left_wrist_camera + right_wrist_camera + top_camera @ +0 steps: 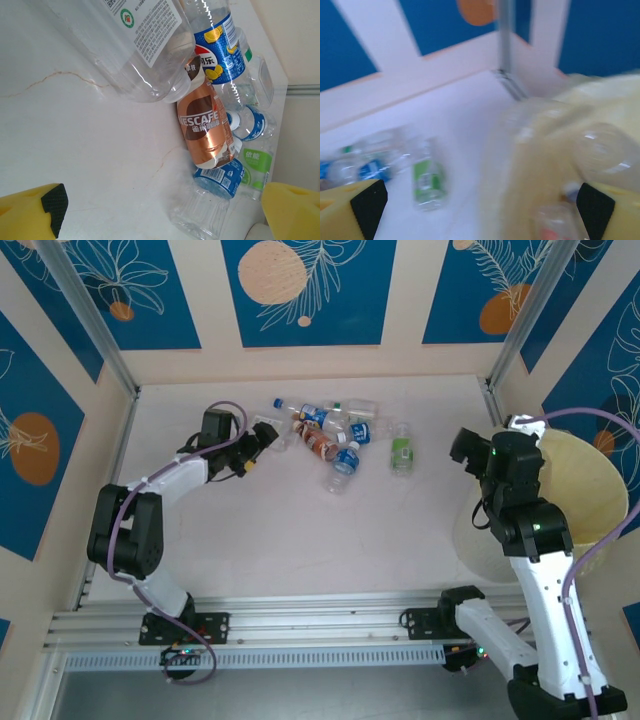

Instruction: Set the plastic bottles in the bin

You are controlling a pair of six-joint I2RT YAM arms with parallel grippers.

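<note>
Several bottles (330,435) lie in a loose heap at the far middle of the desk (300,530), some touching, some overlapping. The left hand (262,433) is low at the heap's left edge, spread wide and grasping nothing. In the wrist view its yellow fingers (30,215) stand at the two lower corners, well apart. A big clear bottle (130,45) with a white label lies ahead of them on its side. Just right of it lies a copper Nescafe bottle (202,127), its lower end resting against a blue-label bottle (220,175). The clear body of that blue-label bottle reaches down between the fingers without touching either.

A green-label bottle (402,452) lies alone at the heap's right side, apart from the rest. The bin (600,475) stands at the right edge of the desk. The right hand (463,447) hovers between bin and heap, near the bin's left rim. Its wrist view is blurred, yet the fingertips (355,205) show wide apart with nothing between them: released. From there the green-label bottle lies ahead to the left on the desk, and the bin is to the right with clear bottles (605,150) inside.
</note>
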